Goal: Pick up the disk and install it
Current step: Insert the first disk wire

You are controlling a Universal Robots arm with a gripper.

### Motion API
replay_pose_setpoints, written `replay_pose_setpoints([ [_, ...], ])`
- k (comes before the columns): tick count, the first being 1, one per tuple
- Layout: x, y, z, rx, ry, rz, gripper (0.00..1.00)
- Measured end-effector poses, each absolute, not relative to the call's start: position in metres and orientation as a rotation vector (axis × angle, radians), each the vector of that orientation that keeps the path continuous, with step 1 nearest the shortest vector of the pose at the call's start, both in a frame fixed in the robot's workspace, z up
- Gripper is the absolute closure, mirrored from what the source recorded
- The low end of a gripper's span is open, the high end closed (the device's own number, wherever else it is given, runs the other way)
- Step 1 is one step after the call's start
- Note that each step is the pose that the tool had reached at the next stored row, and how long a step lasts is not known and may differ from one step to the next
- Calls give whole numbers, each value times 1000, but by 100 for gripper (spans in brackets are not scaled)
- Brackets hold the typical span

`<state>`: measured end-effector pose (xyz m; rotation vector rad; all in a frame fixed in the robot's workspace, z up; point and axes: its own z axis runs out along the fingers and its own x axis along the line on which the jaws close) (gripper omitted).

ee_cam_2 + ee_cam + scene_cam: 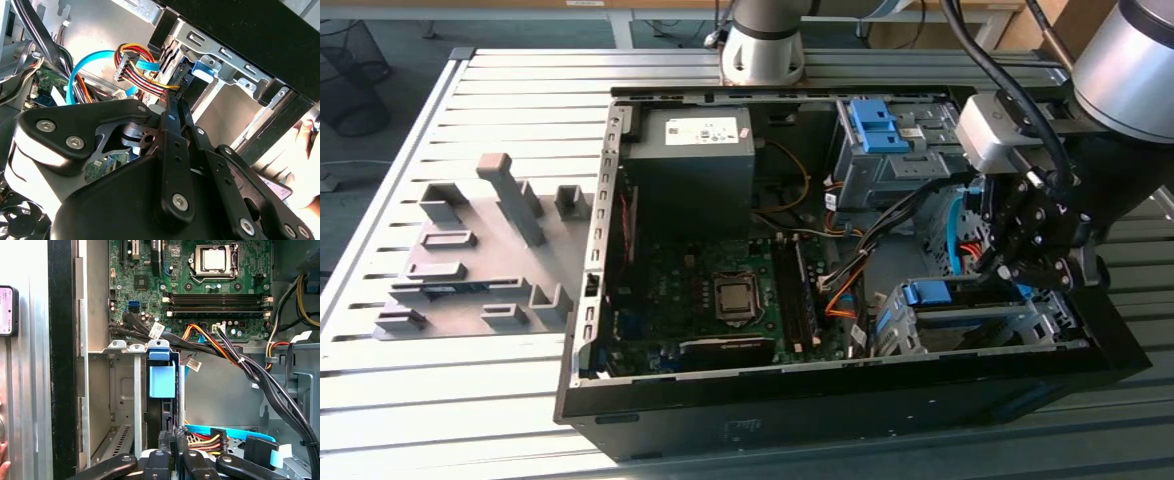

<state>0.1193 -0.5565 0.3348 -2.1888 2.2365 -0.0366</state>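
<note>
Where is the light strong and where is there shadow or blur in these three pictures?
Exterior view: sunlight falls bright on the slatted table, while the case interior lies in shadow. Second wrist view: the near pincer looks soft. First wrist view: the motherboard is evenly lit.

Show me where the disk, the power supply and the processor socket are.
the disk (162,381), first wrist view, on its blue bracket in the drive cage.
power supply (695,150), exterior view, grey top face.
processor socket (214,260), first wrist view, silver middle.
</note>
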Motion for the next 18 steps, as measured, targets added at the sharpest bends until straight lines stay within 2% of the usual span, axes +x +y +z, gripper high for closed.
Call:
replay_pose_setpoints([
  [18,120,-556,330,-2188,2237,-37,84],
])
